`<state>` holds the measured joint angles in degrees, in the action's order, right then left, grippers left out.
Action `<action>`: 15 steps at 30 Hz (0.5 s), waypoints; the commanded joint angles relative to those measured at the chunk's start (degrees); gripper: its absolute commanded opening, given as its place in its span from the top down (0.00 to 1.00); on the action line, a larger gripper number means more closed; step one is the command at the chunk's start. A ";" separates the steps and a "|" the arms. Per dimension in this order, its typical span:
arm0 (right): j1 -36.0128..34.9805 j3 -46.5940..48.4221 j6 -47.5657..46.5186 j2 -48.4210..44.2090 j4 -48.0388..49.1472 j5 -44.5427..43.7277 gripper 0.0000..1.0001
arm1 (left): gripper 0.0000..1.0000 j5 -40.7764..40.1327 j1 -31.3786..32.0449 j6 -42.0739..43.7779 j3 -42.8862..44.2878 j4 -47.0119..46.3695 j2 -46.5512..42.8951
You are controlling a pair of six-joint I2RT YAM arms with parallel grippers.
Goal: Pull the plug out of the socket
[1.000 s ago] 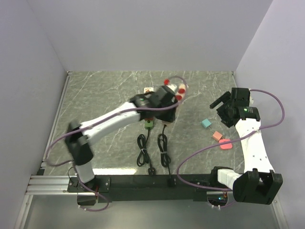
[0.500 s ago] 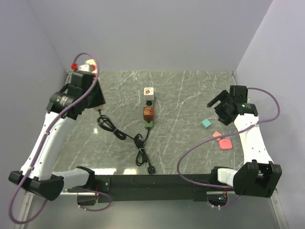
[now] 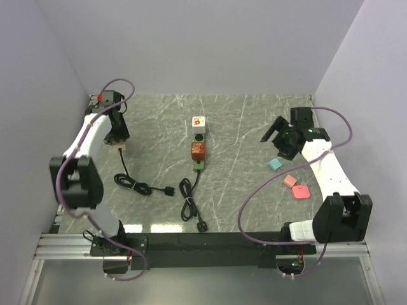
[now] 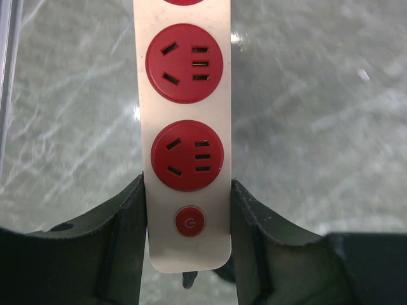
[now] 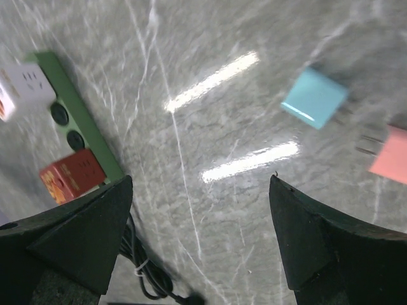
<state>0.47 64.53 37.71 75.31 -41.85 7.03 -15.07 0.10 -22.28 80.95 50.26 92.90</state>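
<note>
A green socket strip (image 3: 200,159) lies mid-table with a white cube plug (image 3: 198,122) and a red-orange cube plug (image 3: 198,150) seated in it. The right wrist view shows the same green socket strip (image 5: 70,121), white plug (image 5: 22,89) and red plug (image 5: 70,175). My left gripper (image 3: 116,136) hangs at the far left, shut on a white strip with red sockets (image 4: 186,127). It grips the button end between its fingers (image 4: 127,235). The two sockets seen there are empty. My right gripper (image 3: 276,136) stands open above the table, right of the green strip, holding nothing.
The white strip's black cable (image 3: 130,184) trails down to a loose plug (image 3: 168,190). The green strip's bundled cable (image 3: 188,200) runs toward the near edge. A teal plug (image 3: 275,164) and two pink ones (image 3: 290,181), (image 3: 300,191) lie at the right. Walls enclose the table.
My left arm has swung from the green strip to the far left, carrying the white strip and dragging its cable along. My right gripper has shifted slightly toward the middle.
</note>
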 commanded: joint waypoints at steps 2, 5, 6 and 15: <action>-5.30 4.55 -3.79 4.40 2.47 -0.08 0.06 | 1.00 -6.28 -2.03 2.24 8.69 -6.75 10.52; -7.41 5.60 -5.37 6.69 3.26 0.09 0.06 | 1.00 -4.71 -2.82 2.51 10.46 -8.50 15.55; -7.85 5.87 -5.89 7.22 3.70 0.70 0.06 | 1.00 -4.10 -3.08 2.68 9.68 -9.47 16.34; -16.37 14.03 -14.77 14.07 1.60 3.61 0.06 | 0.99 1.53 -3.26 2.25 0.45 -18.26 17.49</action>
<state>-12.78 73.71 27.35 88.62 -40.21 10.00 -16.67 -3.31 -20.34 83.79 36.32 112.68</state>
